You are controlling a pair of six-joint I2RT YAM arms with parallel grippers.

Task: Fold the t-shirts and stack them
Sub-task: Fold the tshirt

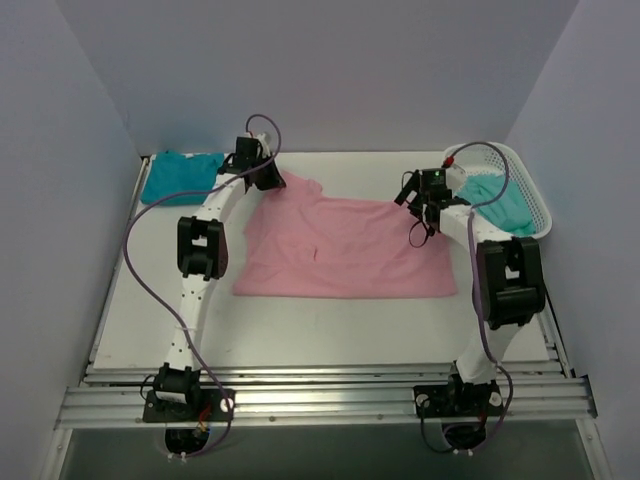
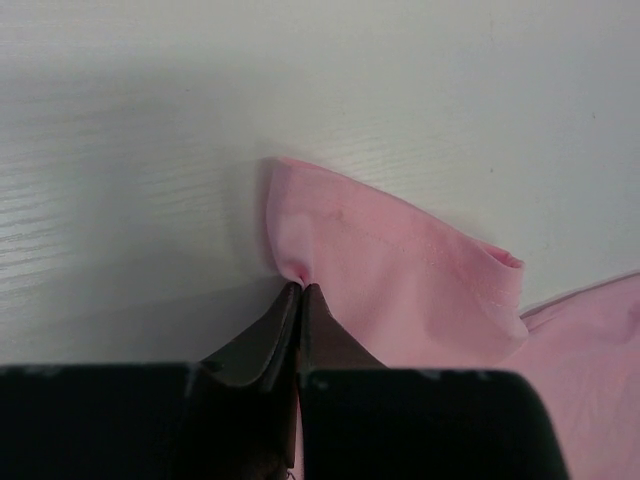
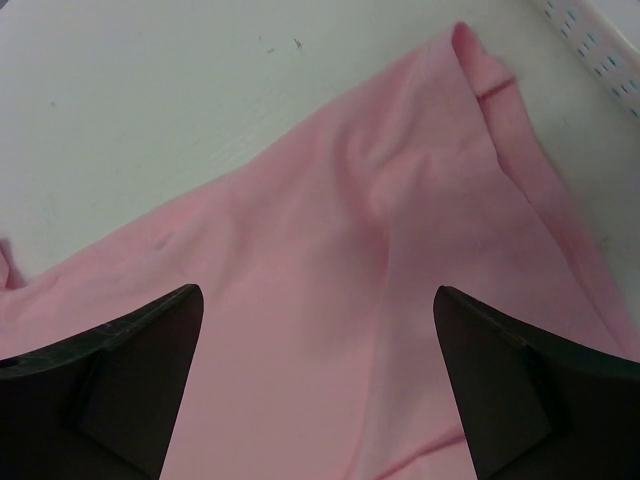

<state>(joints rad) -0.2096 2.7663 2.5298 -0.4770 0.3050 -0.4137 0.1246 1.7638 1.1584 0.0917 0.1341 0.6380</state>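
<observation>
A light pink t-shirt (image 1: 345, 250) lies spread flat across the middle of the table. My left gripper (image 1: 268, 178) is at its far left sleeve. In the left wrist view the gripper (image 2: 302, 286) is shut on a pinch of the pink sleeve (image 2: 390, 270). My right gripper (image 1: 420, 207) hovers over the shirt's far right corner. Its jaws stand wide open (image 3: 318, 290) above the pink cloth (image 3: 330, 230), with nothing between them. A deep teal t-shirt (image 1: 180, 176) lies folded at the back left. A paler mint-teal t-shirt (image 1: 497, 205) sits bunched in the basket.
A white mesh basket (image 1: 522, 170) stands at the back right, close to my right arm. Grey walls close in the table on three sides. Bare white table (image 1: 330, 330) runs along the near side of the pink shirt.
</observation>
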